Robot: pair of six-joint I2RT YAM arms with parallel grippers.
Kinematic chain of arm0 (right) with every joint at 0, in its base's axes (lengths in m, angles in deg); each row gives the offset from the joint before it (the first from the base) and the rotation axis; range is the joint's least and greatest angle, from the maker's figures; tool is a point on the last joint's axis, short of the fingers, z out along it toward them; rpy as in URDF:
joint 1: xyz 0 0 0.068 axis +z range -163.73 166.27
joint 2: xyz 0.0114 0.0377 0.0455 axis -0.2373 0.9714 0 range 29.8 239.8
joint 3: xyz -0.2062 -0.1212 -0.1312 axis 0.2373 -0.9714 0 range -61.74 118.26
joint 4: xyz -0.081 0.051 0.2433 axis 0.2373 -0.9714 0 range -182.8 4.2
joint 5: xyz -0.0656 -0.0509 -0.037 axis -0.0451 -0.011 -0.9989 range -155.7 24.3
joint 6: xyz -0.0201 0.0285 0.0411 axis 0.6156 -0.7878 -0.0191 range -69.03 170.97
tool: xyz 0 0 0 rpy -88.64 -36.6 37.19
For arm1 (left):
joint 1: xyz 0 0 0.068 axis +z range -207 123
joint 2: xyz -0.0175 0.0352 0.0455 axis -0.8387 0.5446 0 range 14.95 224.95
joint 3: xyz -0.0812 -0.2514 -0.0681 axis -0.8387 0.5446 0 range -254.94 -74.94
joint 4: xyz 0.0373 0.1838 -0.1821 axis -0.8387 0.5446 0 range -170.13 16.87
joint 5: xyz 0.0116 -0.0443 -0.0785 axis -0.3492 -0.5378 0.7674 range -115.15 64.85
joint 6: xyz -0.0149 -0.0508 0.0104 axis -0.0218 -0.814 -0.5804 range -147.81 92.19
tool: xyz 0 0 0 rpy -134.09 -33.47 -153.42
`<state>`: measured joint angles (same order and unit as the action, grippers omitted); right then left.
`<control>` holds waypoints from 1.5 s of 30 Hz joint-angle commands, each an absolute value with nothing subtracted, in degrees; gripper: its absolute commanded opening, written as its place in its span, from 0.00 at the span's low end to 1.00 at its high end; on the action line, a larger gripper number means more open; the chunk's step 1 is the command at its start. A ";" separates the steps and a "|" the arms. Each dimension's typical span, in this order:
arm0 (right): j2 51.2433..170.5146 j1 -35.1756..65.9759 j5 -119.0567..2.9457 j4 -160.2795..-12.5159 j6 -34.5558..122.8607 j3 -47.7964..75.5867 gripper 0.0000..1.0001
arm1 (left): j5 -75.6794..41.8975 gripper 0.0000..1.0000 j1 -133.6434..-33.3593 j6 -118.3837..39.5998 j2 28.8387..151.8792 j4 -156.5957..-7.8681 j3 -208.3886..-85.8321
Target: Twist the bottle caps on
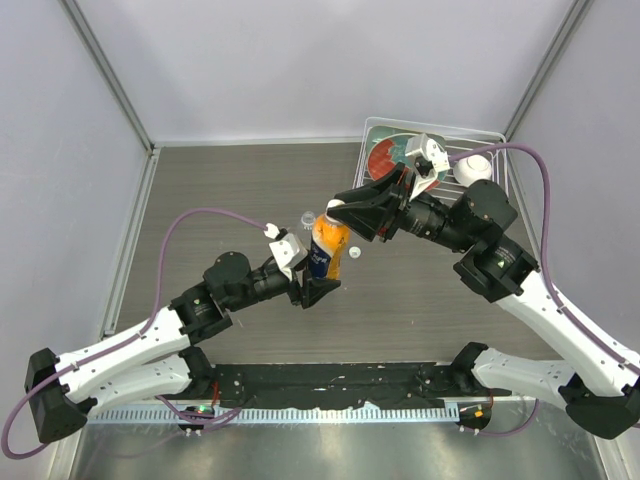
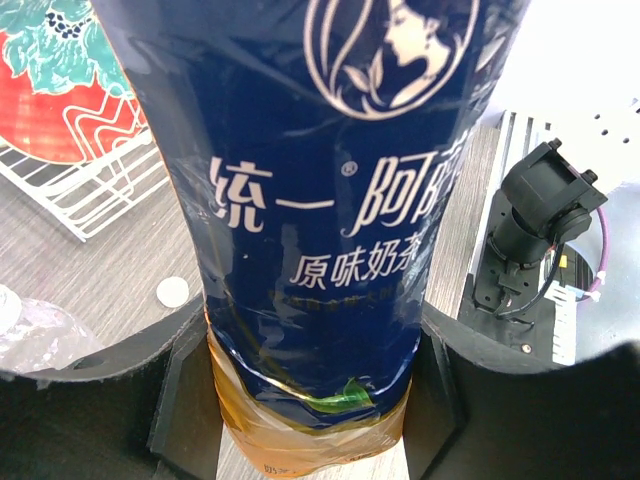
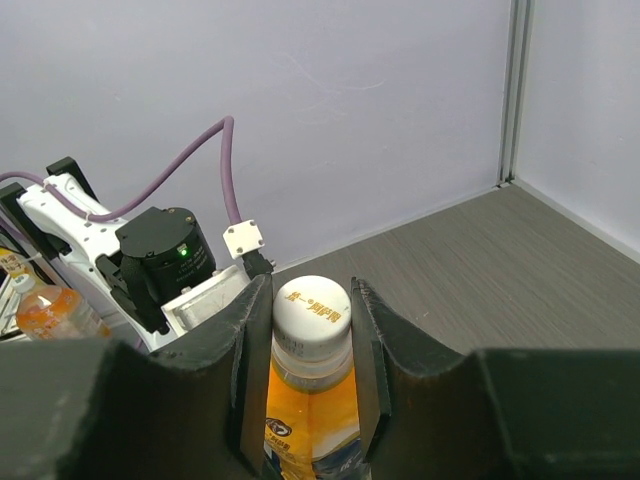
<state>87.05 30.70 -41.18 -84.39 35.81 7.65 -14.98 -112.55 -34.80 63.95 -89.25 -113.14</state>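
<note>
An orange and dark blue wrapper covers the orange bottle (image 1: 328, 248), which sits near the middle of the top view. Its neck carries the cream cap (image 3: 312, 303), and the right gripper (image 3: 312, 335) has both fingers (image 3: 250, 345) pressed against the cap's sides. Lower down, the left gripper (image 2: 315, 400) clamps the bottle's body, one black finger (image 2: 175, 400) touching each side. The base hangs clear of the table (image 1: 220, 180).

Just right of the bottle in the top view, a white cap (image 1: 355, 254) lies loose on the table. The clear bottle (image 2: 35, 335) shows at the lower left of the left wrist view, uncapped or not I cannot tell.

At the upper right of the top view, a wire rack (image 1: 430, 122) holds a red-and-teal plate (image 1: 383, 160) and a white ball (image 1: 474, 168).
</note>
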 commanded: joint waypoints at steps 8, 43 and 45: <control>89.56 32.41 -38.80 -95.47 37.87 11.56 0.39 | -15.57 0.53 -111.67 -34.23 61.97 -99.90 -116.60; 97.73 52.98 -85.72 -112.61 43.15 17.36 0.09 | -34.73 0.30 -111.67 -27.55 66.98 -95.33 -124.51; 98.44 54.55 -88.80 -111.91 43.06 17.71 0.10 | -36.74 0.29 -111.67 -29.22 67.42 -95.51 -124.60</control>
